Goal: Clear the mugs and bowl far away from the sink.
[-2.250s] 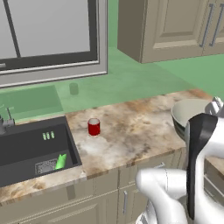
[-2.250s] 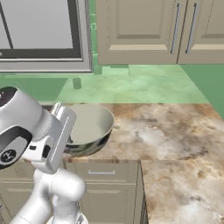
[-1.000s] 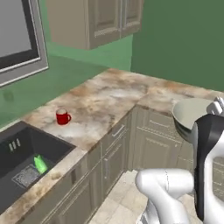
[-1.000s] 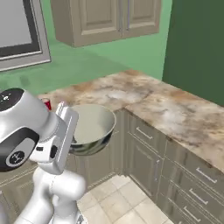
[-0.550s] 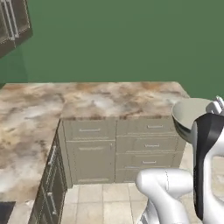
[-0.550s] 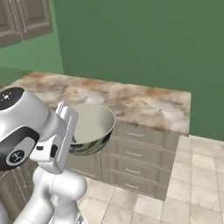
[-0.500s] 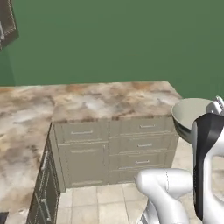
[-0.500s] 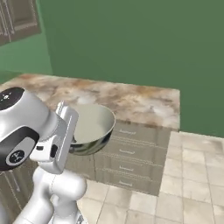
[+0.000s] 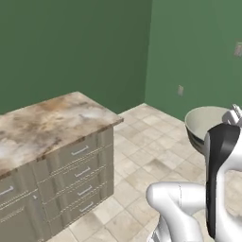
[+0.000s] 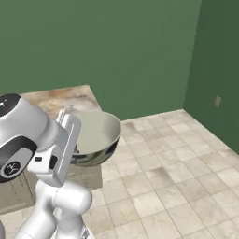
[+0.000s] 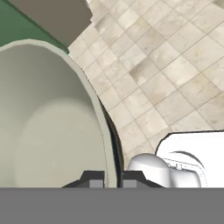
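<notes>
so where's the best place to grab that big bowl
By the rim. The bowl is wide and round, too broad to span, so only its thin wall fits. The pincer is shut on it that way, one finger inside and one outside, coming over the edge nearest the arm.

The arm is folded upright over the base, its tool (image 11: pixel 112 178) clamped on the bowl's (image 11: pixel 48 127) rim.

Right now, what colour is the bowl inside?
Cream-white inside the bowl, clearest in the right base view.

Glossy white rounded arm (image 10: pixel 56 205), dark grey joint bands, black panel on upper link, small dark fingertips (image 11: pixel 92 179)
</notes>
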